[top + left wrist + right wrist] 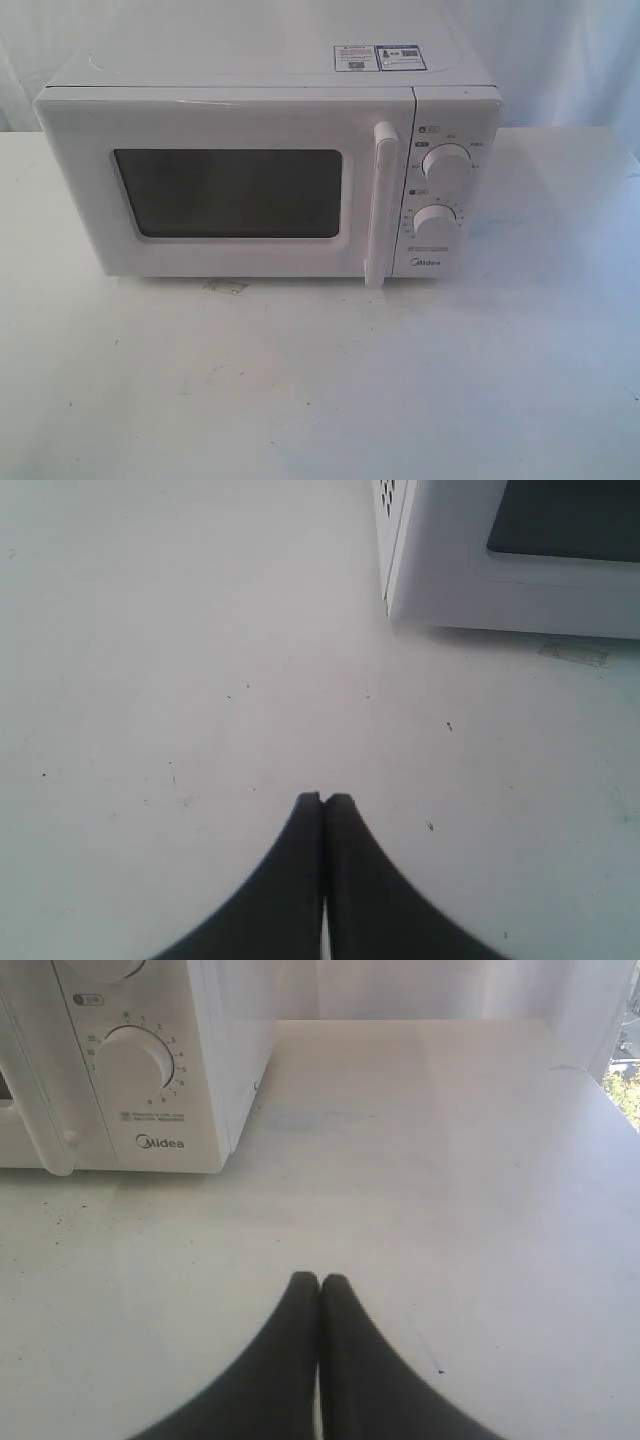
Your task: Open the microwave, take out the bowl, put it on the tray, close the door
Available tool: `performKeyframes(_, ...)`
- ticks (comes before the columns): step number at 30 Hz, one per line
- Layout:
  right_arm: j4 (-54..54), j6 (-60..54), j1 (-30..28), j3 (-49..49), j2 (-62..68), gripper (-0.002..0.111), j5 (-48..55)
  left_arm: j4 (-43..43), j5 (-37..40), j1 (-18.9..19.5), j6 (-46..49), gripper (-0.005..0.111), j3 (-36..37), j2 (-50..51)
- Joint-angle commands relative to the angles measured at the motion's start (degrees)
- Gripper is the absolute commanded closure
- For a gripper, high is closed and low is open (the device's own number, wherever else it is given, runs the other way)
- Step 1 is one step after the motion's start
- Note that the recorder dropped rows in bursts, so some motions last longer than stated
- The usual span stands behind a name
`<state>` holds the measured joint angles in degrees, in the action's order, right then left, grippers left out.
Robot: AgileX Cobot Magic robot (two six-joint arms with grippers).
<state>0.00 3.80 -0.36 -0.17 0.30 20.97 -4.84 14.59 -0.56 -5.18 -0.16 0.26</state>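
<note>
Since the door [225, 190] sits flush against the microwave [270, 170], the bowl, if inside, stays hidden behind the dark window [230, 193], and no tray shows; the task looks unstarted. The microwave stands on the white table [320, 390], its long axis running side to side and its front facing the exterior camera. Its handle [383, 205] stands upright beside the dials [445, 165], so the door probably swings from the edge far from them. The left gripper [324, 802] hovers off the microwave's window-side corner and the right gripper [320, 1280] off its dial-side corner. Both have their fingers pressed together on nothing, clear of the microwave.
</note>
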Motion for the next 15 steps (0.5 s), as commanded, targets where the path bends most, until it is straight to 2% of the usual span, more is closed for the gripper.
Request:
performKeyframes(1, 0.0, -0.1, 0.0, 0.2, -0.3, 0.108, -0.4, -0.5, 0.0, -0.1, 0.1, 0.107, 0.2, -0.3)
performKeyframes(8, 0.0, -0.1, 0.0, 0.2, -0.3, 0.108, -2.8, -0.5, 0.0, -0.1, 0.1, 0.107, 0.2, -0.3)
performKeyframes(15, 0.0, -0.1, 0.0, 0.2, -0.3, 0.108, -19.4, -0.5, 0.0, -0.1, 0.1, 0.107, 0.2, -0.3)
